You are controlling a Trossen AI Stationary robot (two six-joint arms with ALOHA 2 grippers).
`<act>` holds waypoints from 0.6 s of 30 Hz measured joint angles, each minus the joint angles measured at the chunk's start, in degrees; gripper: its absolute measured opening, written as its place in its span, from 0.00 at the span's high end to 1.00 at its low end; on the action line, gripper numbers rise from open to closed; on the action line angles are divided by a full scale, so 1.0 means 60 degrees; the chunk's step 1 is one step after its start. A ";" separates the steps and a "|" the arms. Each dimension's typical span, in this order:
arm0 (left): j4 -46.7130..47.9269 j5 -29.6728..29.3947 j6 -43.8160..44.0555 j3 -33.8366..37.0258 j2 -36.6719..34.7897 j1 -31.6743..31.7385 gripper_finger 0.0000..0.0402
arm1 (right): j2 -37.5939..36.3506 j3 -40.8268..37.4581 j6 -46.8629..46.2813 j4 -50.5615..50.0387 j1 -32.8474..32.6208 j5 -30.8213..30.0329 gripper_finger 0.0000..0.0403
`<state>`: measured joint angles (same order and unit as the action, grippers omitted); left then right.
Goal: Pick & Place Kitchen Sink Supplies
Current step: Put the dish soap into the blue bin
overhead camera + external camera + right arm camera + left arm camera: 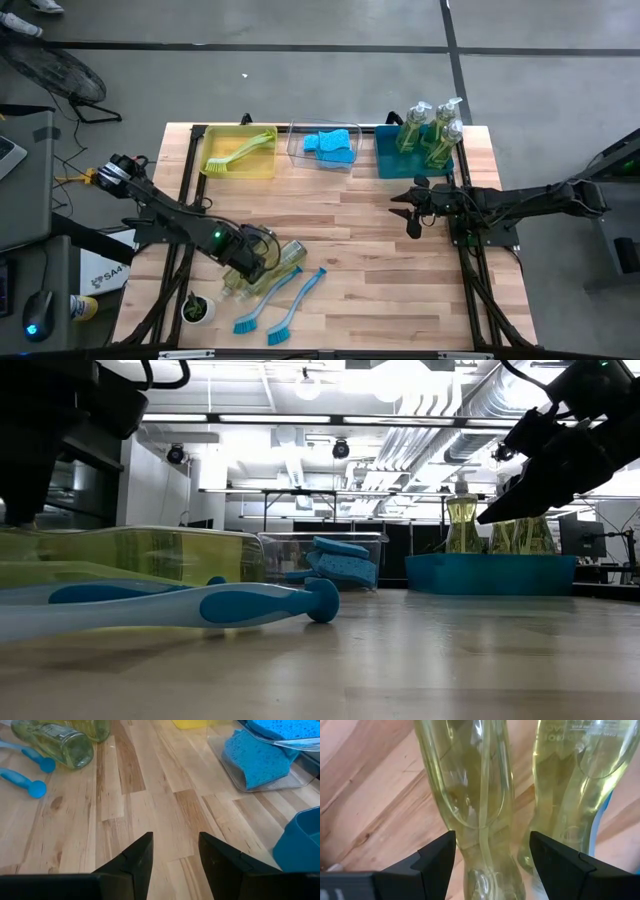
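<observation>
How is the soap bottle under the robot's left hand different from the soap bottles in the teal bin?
The soap bottle under the left hand lies flat on the wooden table, while the soap bottles in the teal bin stand upright. It lies out among the blue brushes; they are put away in the teal bin. The left hand's open fingers straddle it; the right hand hangs apart from them. Both are clear yellow-green.
</observation>
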<state>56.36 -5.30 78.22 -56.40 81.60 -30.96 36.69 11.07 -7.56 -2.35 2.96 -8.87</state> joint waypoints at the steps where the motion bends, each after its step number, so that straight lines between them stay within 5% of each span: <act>1: -0.0001 0.0000 0.0000 0.0000 0.0000 0.0000 0.38 | 0.0000 0.0000 0.0002 -0.0006 0.0000 -0.0001 0.63; 18: 0.0114 -0.0123 0.0308 0.0229 0.0000 0.0000 0.38 | 0.0004 0.0000 0.0009 -0.0138 0.0000 0.0027 0.63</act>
<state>57.05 -6.04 80.07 -55.03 81.60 -30.96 36.71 11.07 -7.51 -3.18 2.96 -8.71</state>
